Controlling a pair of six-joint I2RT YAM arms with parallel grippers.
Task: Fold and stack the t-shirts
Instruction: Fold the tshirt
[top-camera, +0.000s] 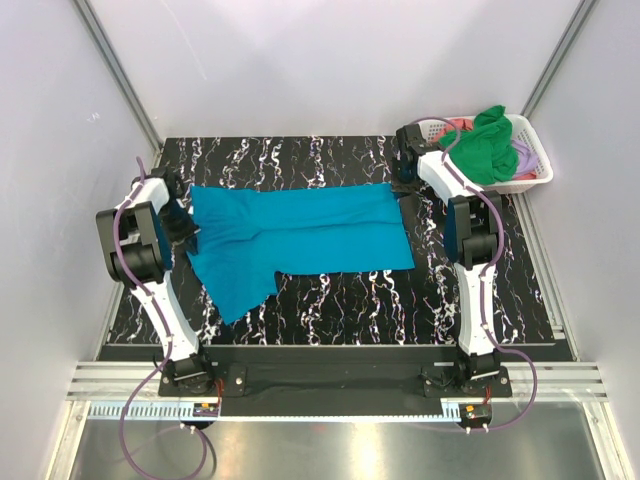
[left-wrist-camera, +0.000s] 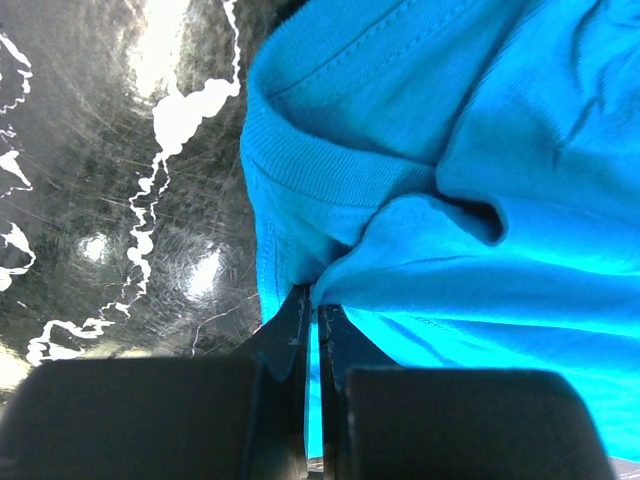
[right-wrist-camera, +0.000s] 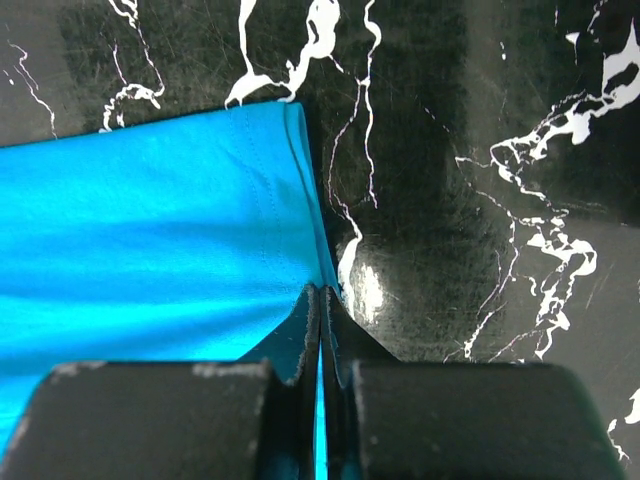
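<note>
Both arms pinch opposite ends of the teal shirt (top-camera: 300, 235), likely so the cloth stays taut and flat for a fold.

- **Left gripper (left-wrist-camera: 312, 310):** fingers closed on a bunch of fabric just beside the ribbed collar (left-wrist-camera: 320, 175). That is the neck end, at the left edge of the table (top-camera: 350, 300).
- **Right gripper (right-wrist-camera: 320, 300):** fingers closed on the hem corner (right-wrist-camera: 295, 200) at the shirt's far right end. The cloth edge sits thin between the tips.
- **Shirt position:** it lies lengthwise across the middle of the table, neck left and hem right. One sleeve (top-camera: 230, 290) splays toward the near-left.
- **Shirt look:** soft plain knit, mostly flat. It is puckered at the collar where the left pinch drags it, and a long crease runs along the body. I can't tell whether the far side is already folded over.
- **Other shirts:** the green shirt (top-camera: 485, 145), a pink one (top-camera: 455, 125) and a lilac one (top-camera: 520, 155) sit heaped in the white basket (top-camera: 535, 165) at the far right corner, so most of the task seems left.
</note>
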